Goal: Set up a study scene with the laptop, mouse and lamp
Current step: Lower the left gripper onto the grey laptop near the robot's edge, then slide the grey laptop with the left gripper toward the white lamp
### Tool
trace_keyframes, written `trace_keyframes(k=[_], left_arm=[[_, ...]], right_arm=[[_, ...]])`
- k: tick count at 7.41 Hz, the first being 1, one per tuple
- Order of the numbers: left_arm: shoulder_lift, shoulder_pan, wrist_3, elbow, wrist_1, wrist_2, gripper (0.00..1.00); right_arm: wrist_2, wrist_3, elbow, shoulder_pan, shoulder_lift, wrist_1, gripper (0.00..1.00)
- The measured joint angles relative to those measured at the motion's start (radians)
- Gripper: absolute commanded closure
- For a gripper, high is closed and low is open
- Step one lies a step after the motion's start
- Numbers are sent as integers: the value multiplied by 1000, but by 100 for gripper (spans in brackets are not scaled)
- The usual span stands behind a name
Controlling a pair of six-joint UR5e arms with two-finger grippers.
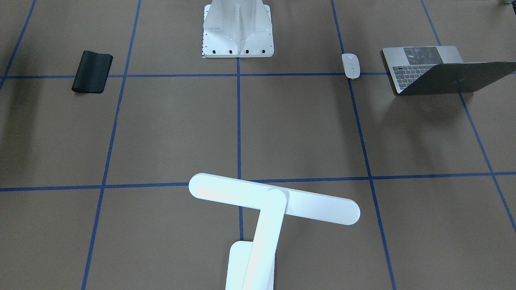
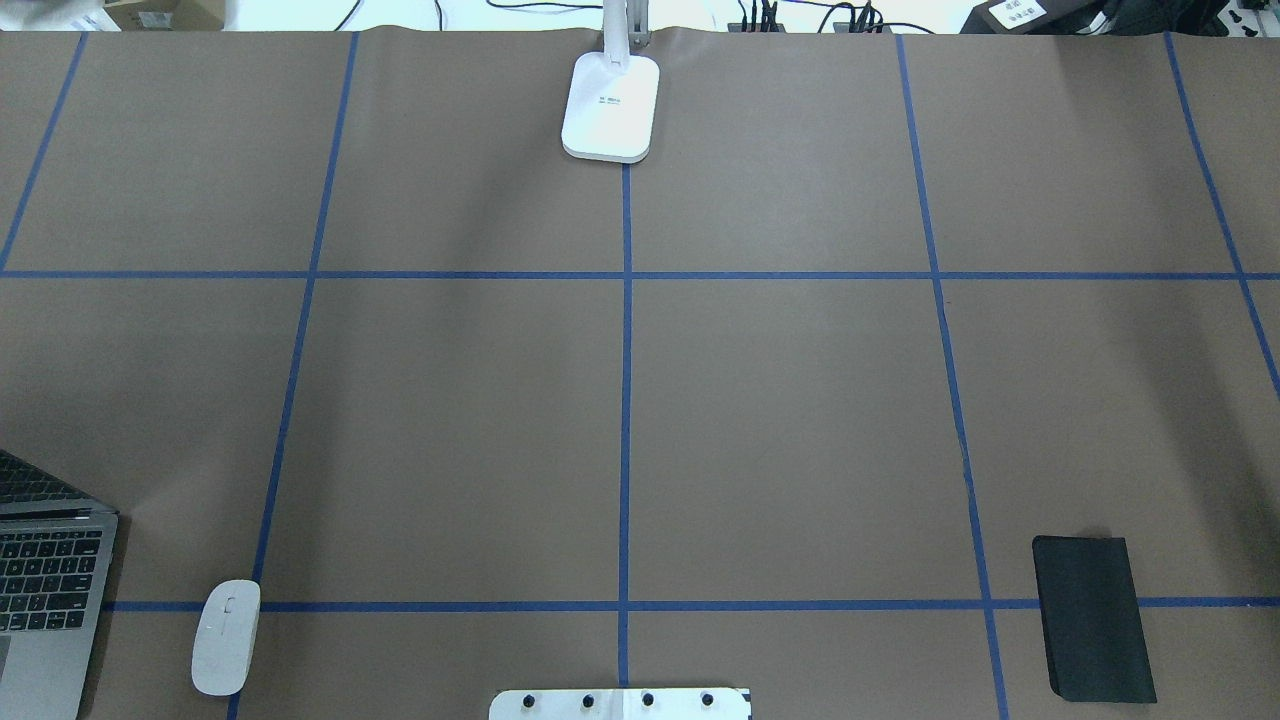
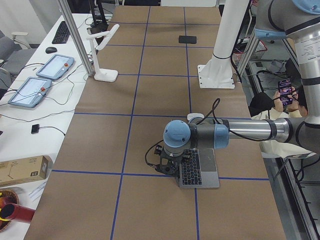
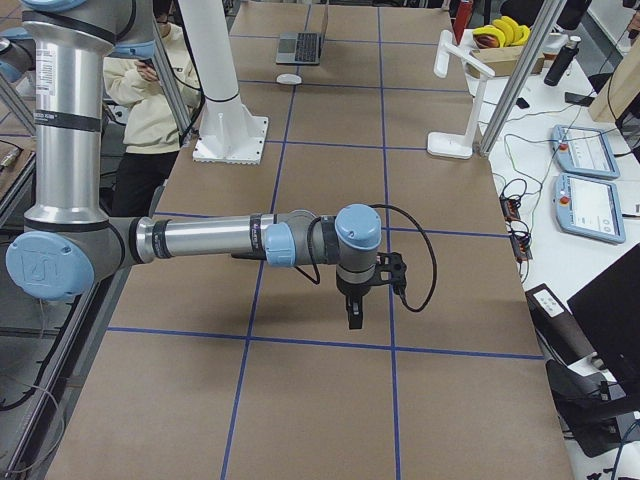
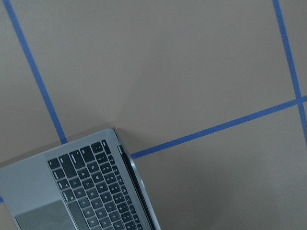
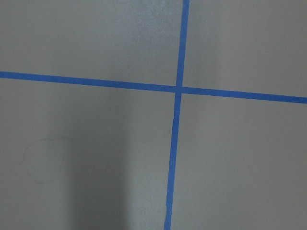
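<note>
The open space-grey laptop sits at the table's near-left corner; it also shows in the overhead view and the left wrist view. The white mouse lies just beside it. The white lamp stands at the far middle edge, its base on the centre line. My left gripper hangs over the laptop's lid side; I cannot tell whether it is open or shut. My right gripper points down over bare table at the right end; its state I cannot tell.
A black mat lies at the near right. The white bolted pedestal stands at the near middle. An operator with a phone sits behind the robot. Blue tape lines cross the brown table cover.
</note>
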Motion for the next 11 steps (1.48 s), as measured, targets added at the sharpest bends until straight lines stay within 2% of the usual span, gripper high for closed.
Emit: trace_keyframes(k=[2,5,6,7,8,11], left_arm=[[2,128,-239,-1,-146,-10,0],[28,229,-350,-3,-230,-8,0],[51,246,-359,-3,-256,-5,19],[68,258,-379,-2,-279,-4,84],[76,264,-413,-2,-297,-3,100],[65,266,-453,4,-325,-11,100]], right_arm=[[8,0,10,0,-6,0,0],[21,0,20,0,-11,0,0],[24,0,26,0,-14,0,0],[25,0,31,0,-15,0,0],[26,-1,33,0,-15,0,0],[25,-4,39,0,-20,1,0]])
